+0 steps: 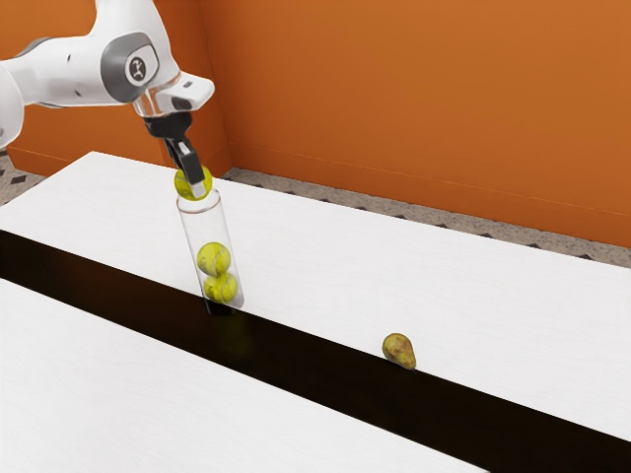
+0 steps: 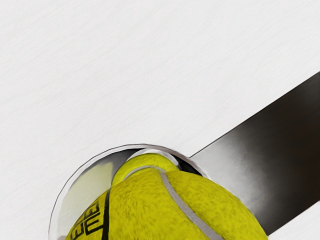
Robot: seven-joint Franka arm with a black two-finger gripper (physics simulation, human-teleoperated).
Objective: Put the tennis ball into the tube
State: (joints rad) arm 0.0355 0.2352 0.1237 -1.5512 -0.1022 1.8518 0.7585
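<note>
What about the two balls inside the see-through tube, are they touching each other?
Touching. The exterior view shows it through the clear tube: the upper ball rests on the lower ball, with no gap.

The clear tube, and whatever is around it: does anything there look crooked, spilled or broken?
Nothing looks spilled or broken. Two tennis balls sit stacked inside the tube, and the gripper holds a third ball at its mouth. The only oddity is a pear lying by the dark strip, seemingly unrelated.
</note>
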